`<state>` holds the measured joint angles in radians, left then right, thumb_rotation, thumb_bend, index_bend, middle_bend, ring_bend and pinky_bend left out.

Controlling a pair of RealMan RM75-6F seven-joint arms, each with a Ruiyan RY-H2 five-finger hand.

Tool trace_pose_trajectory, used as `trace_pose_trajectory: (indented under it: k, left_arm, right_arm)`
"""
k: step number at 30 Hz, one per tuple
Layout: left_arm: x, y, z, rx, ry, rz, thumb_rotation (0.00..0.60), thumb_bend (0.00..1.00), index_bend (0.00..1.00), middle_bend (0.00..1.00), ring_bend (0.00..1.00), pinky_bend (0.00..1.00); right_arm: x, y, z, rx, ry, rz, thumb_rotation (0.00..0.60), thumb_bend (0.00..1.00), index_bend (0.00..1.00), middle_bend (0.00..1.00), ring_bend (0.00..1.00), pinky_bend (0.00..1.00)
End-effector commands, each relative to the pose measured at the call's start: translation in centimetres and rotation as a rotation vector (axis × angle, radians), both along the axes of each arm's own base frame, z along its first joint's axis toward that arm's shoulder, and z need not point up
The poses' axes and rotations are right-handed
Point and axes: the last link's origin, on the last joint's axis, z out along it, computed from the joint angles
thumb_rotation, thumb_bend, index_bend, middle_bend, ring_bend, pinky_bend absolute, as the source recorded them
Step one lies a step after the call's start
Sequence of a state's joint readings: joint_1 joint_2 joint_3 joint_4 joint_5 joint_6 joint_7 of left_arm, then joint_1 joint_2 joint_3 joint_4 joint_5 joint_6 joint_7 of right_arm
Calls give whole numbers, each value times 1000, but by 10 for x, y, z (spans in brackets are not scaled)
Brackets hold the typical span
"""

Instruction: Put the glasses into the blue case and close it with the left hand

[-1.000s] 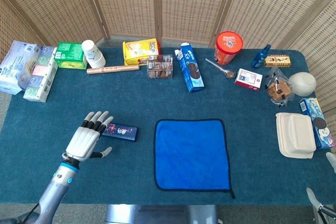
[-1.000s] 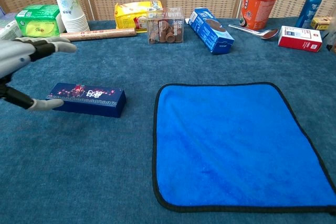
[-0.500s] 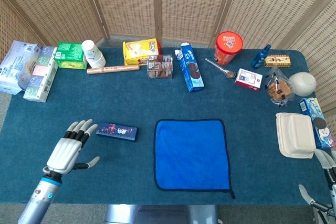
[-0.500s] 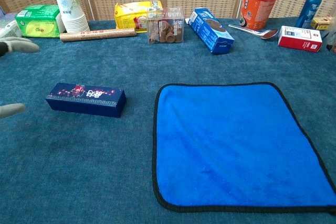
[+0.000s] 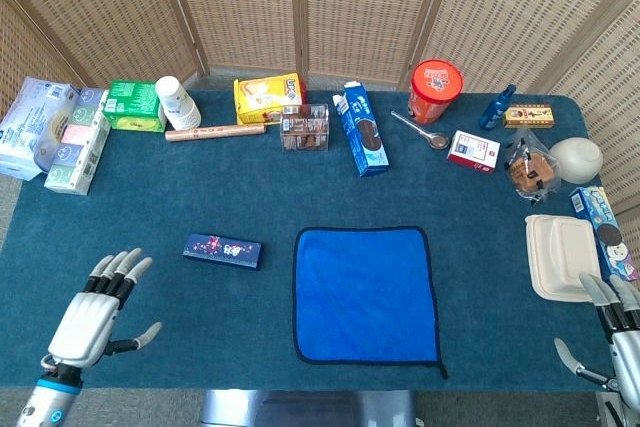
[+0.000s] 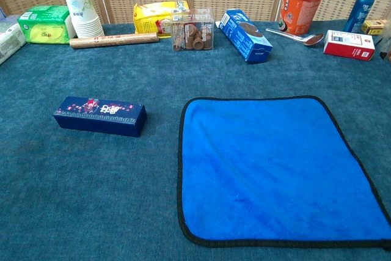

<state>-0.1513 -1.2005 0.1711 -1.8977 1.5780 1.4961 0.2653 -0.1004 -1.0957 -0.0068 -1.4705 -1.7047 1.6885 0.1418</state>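
Near the table's front-left corner the left hand (image 5: 92, 309) sits empty with fingers spread, well apart from the closed blue case (image 5: 222, 250); no glasses are visible, so any further lid handling risks reopening or shoving the light case.

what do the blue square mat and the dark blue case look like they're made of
Blue square mat: soft cloth, likely microfibre; matte, fuzzy nap with a stitched dark edge. Dark blue case: looks rigid, perhaps card or plastic; smooth printed top, crisp corners.

blue case (image 5: 222, 250), closed, flat, left of cloth (image 5: 365, 293)
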Motion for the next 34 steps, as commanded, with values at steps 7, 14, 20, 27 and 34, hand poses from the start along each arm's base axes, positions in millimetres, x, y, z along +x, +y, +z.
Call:
trace_pose_trajectory:
  k: [7,14,20,27,34]
  left_arm:
    - [-19,-30,12,27,20,61,393,210,4,0,0,0]
    - [-41,-59,21,62,85,145,396,210,8,0,0,0]
    - [-45,-61,27,130,78,148,403,211,14,0,0,0]
    - [-42,-56,32,160,64,137,399,211,15,0,0,0]
    - [-40,-50,30,148,52,138,398,211,16,0,0,0]
  right_arm:
    - [-3,-16,-11,7,51,-32,342,333,52,122,0,108]
    - [5,-32,-28,10,40,-26,340,333,54,121,0,100]
    - [10,-39,-33,4,23,-7,339,332,54,121,0,98]
    - [12,-43,-35,0,10,-6,341,331,55,121,0,98]
    - [10,-41,-33,-11,4,-18,341,331,56,121,0,97]
